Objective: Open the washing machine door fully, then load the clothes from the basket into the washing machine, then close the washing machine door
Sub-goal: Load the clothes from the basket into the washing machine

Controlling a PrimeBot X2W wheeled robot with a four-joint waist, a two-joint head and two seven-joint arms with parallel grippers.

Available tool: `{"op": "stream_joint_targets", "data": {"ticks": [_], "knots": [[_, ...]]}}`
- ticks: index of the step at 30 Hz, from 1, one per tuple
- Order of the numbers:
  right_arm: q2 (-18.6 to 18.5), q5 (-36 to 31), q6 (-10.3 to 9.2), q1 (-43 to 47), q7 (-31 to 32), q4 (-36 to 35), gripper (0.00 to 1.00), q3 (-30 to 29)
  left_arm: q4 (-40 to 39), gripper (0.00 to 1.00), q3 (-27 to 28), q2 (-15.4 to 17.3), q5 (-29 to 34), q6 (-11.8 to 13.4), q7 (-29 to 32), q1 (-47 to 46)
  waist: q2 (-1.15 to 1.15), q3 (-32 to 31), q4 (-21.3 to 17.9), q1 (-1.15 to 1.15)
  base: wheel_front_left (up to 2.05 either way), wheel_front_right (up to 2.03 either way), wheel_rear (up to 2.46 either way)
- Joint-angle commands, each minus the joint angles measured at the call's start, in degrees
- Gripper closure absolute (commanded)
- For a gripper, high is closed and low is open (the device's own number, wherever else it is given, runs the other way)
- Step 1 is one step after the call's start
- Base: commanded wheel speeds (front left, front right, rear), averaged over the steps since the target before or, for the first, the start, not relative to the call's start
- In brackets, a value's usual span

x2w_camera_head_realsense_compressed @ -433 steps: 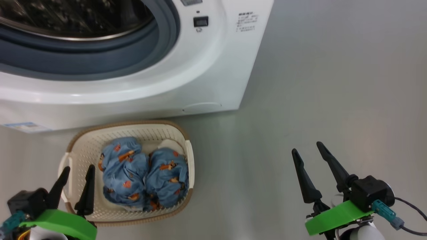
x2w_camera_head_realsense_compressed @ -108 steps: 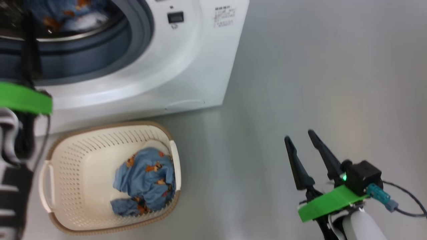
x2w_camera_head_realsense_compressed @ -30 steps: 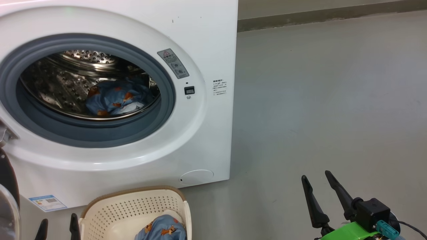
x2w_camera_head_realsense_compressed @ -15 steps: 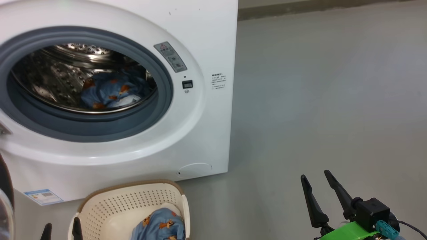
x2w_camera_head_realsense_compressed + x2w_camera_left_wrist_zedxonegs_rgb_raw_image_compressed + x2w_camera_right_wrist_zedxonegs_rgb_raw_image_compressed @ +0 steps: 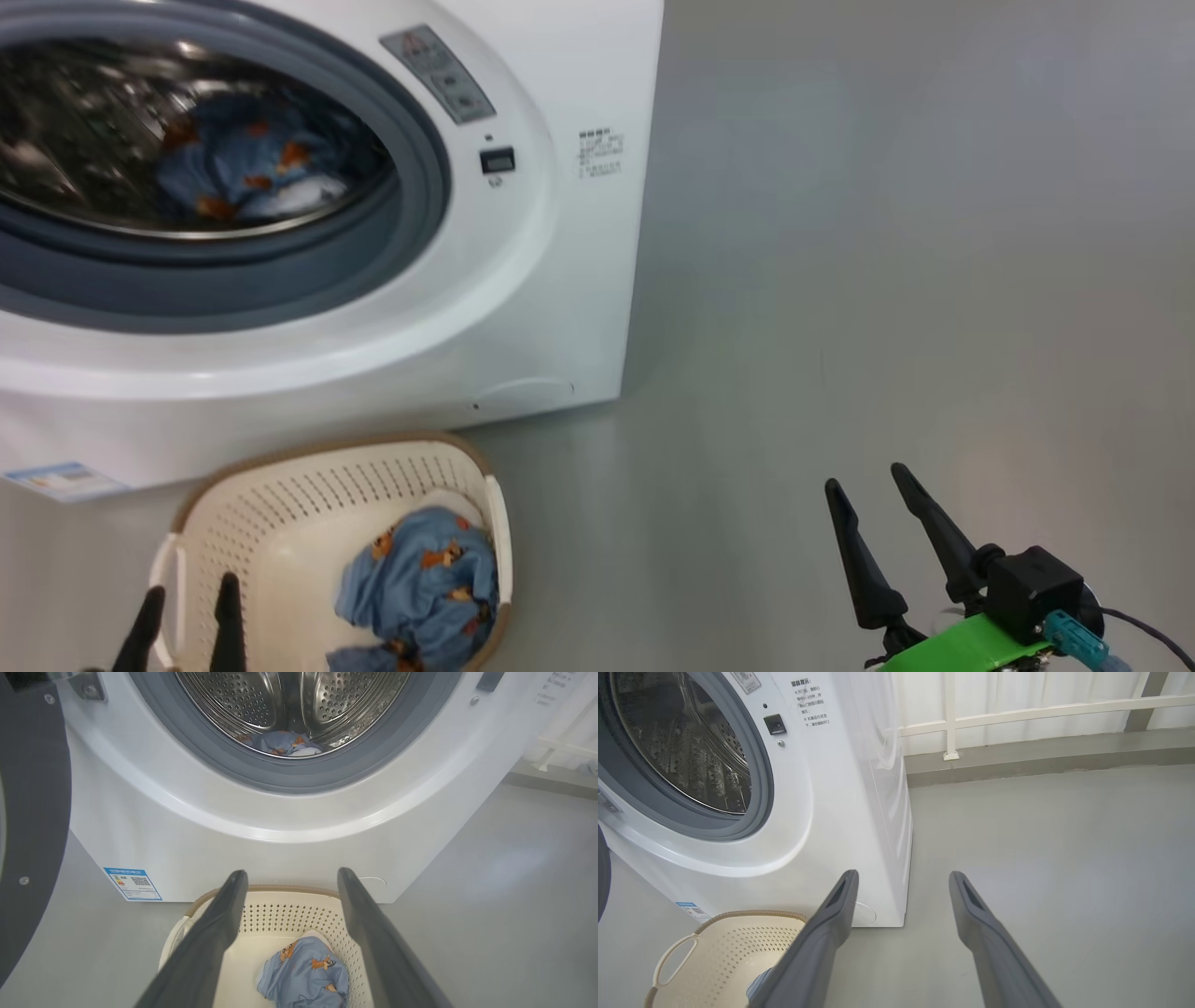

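Closest in, left jaws wide apart, holding nothing, dark fingers (image 5: 227,623) by the left side of the basket (image 5: 280,523). Right jaws wide apart too, holding nothing, fingers (image 5: 854,560) over bare grey floor (image 5: 840,280), well away from the basket. Inside the basket, at its right side, one bundle of the clothes (image 5: 420,579): soft blue cloth with little orange pictures. Just behind the basket, the washing machine (image 5: 551,280), big and white, with a blue label (image 5: 56,478) low on its left and a round flap (image 5: 523,392) low on its right. The washing machine door (image 5: 32,812) standing open, off to the left. Deep in the shiny drum (image 5: 327,700), a second blue bundle (image 5: 233,168). Farthest back, a white rail (image 5: 1017,711) by the wall.
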Motion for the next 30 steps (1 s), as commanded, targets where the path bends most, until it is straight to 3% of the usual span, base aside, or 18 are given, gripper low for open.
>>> {"op": "stream_joint_targets", "data": {"ticks": [1,21,30], "knots": [[-0.1,0.4,0.09,-1.7,-0.3,-1.8,0.00,1.5,-0.7,0.00,1.5,1.8,-0.9,0.3,-0.3,-2.5,0.00,4.6,-1.1,0.00,0.00,0.00,0.00],[-0.1,3.7,0.09,-5.3,-0.3,-5.7,0.00,5.2,8.3,0.00,-8.5,14.8,-14.6,0.3,-0.3,-13.7,0.00,23.3,-6.9,0.00,0.00,0.00,0.00],[-0.1,5.1,0.09,-6.7,-0.3,-7.4,0.00,7.4,12.6,0.00,-14.5,21.5,-17.6,0.3,-0.3,-19.0,0.00,30.3,-9.3,0.00,0.00,0.00,0.00]]}}
